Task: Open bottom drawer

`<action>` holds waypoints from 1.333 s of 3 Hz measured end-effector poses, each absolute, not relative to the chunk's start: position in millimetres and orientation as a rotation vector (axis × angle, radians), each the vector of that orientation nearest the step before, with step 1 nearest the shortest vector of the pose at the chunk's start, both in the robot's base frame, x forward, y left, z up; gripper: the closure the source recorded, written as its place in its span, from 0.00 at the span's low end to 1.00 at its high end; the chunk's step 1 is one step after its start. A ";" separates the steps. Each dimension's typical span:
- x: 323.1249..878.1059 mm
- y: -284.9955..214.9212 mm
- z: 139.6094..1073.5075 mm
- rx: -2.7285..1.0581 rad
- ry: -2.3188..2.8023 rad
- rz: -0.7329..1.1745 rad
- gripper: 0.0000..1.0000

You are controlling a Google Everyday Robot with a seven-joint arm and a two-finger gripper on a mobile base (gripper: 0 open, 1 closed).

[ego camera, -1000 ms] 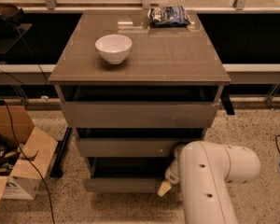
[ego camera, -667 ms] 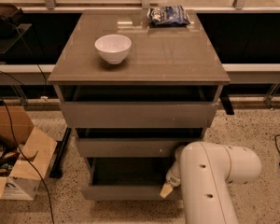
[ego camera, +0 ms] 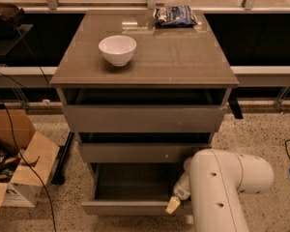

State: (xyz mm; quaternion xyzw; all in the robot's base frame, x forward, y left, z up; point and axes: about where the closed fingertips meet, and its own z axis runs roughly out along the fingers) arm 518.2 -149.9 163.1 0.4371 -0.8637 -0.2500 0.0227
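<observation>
The bottom drawer (ego camera: 130, 207) is pulled out from the grey-brown cabinet, and its shallow grey box (ego camera: 135, 180) shows, with nothing seen inside. Its slim flat front lies low in the view. My gripper (ego camera: 174, 204) is at the right end of that front, mostly hidden behind my white arm (ego camera: 222, 187); only a pale yellowish fingertip shows against the drawer's top edge. The mid-sized drawer front (ego camera: 145, 152) and the tallest front (ego camera: 142, 118) sit above it.
A white bowl (ego camera: 117, 50) and a blue snack bag (ego camera: 175, 15) lie on the cabinet top (ego camera: 183, 62). An open cardboard box (ego camera: 14, 163) stands on the floor at the left, with cables nearby. Speckled floor lies to the right.
The bottom drawer has slid further out toward me, showing more of its box. My arm has drawn back with it.
</observation>
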 end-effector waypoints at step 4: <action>502.5 -150.3 166.3 1.334 -2.650 -0.749 0.00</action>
